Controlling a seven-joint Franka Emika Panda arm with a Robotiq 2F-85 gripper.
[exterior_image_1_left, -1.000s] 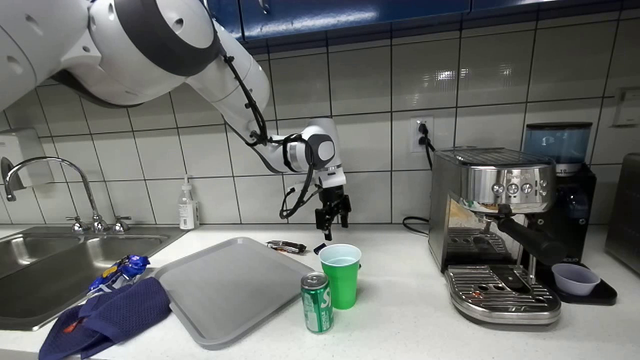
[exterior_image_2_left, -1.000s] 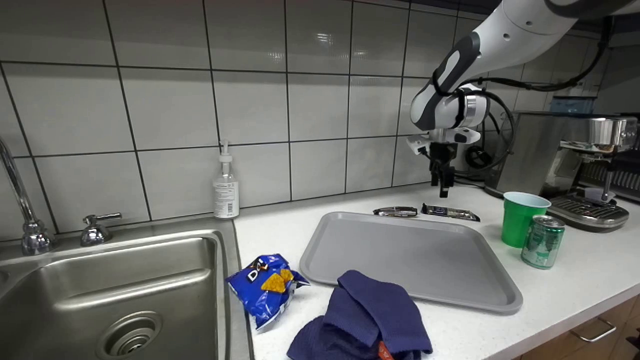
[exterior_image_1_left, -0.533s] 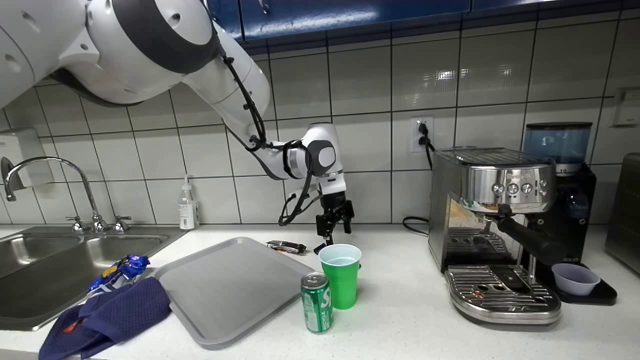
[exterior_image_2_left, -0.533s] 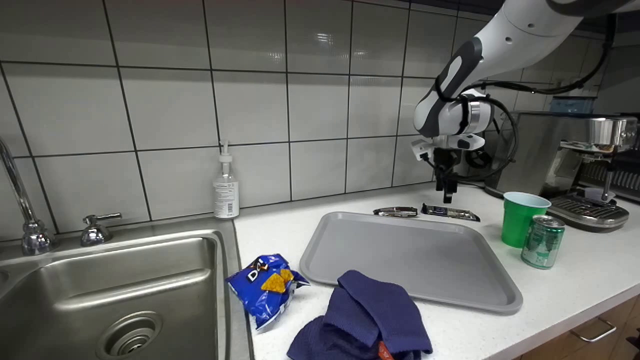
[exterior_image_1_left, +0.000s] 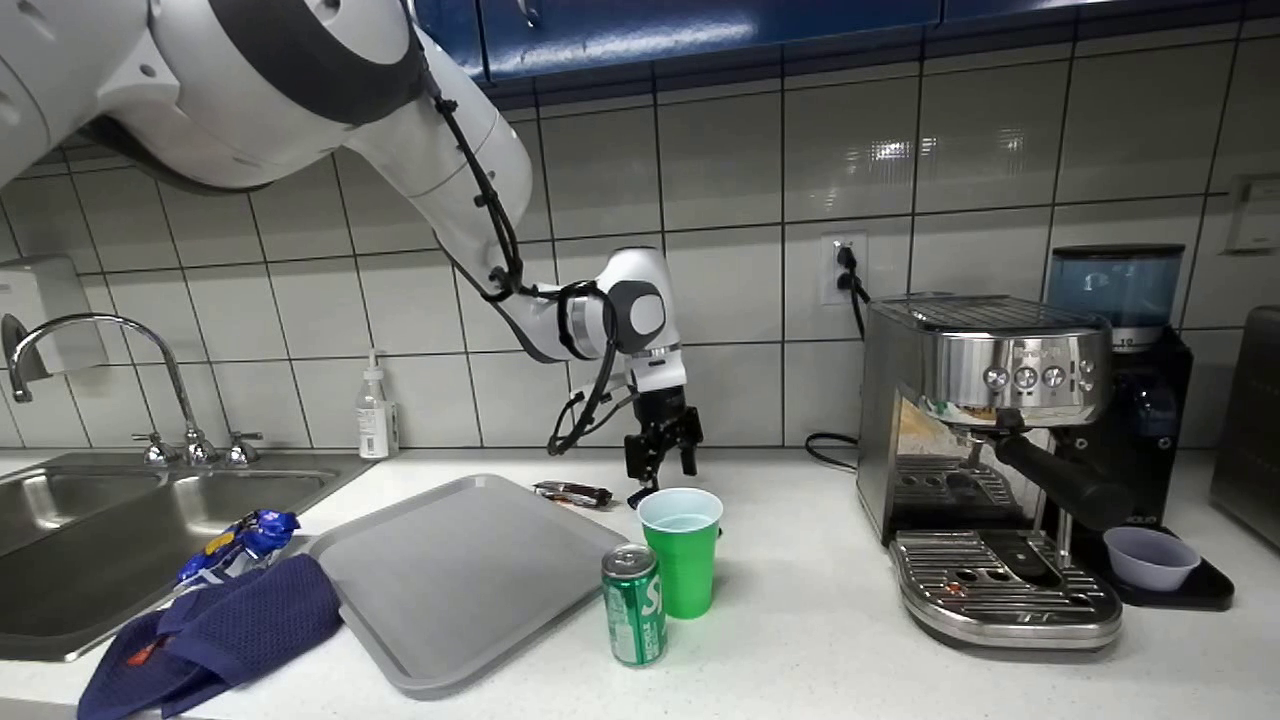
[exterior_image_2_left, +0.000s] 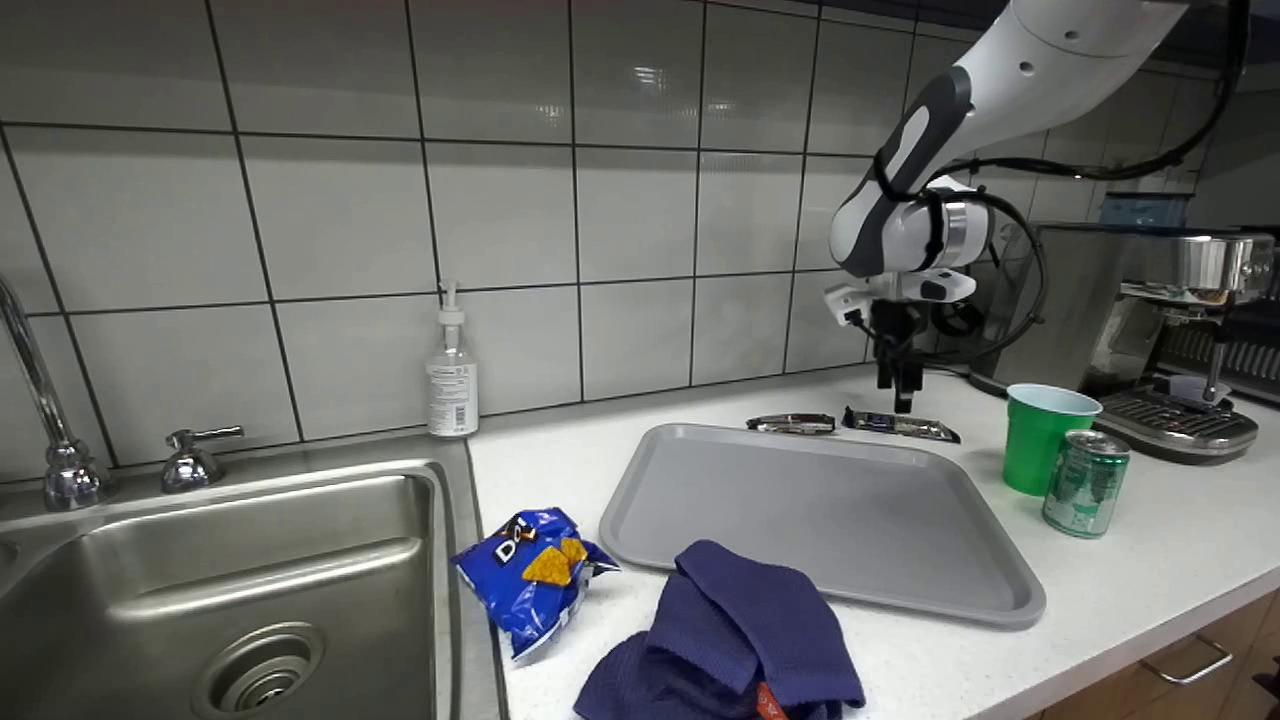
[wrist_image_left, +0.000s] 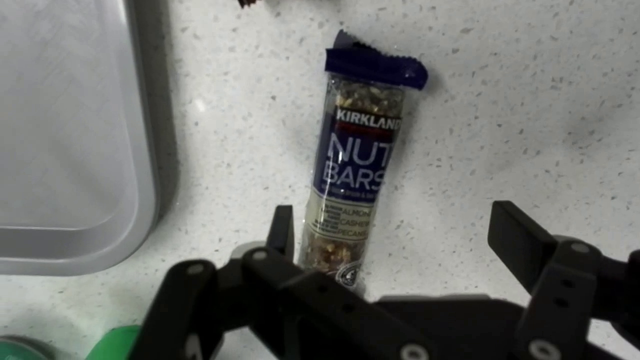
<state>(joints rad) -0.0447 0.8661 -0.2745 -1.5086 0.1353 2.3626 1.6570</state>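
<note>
My gripper (wrist_image_left: 392, 220) is open above the counter, its black fingers (wrist_image_left: 520, 240) spread wide with nothing held. Below it lies a wrapped nut bar (wrist_image_left: 352, 160) with a dark blue label. The bar's lower end passes between the fingers, nearer the left one, and its tip is hidden behind the gripper. In an exterior view this nut bar (exterior_image_2_left: 900, 425) lies just under the gripper (exterior_image_2_left: 902, 392). Another wrapped bar (exterior_image_2_left: 790, 424) rests to its left, by the far edge of the grey tray (exterior_image_2_left: 820, 520). In an exterior view the green cup (exterior_image_1_left: 682, 560) hides most of the nut bar.
A green soda can (exterior_image_1_left: 634, 610) stands beside the cup. Near the sink (exterior_image_2_left: 240, 590) lie a blue chip bag (exterior_image_2_left: 535, 575) and a navy cloth (exterior_image_2_left: 730, 640). A soap bottle (exterior_image_2_left: 452, 375) stands by the tiled wall, and an espresso machine (exterior_image_1_left: 990, 450) is on the counter.
My gripper has come down closer to the counter and the nut bar, shifting a little sideways. It has stayed open. The objects on the counter have not moved.
</note>
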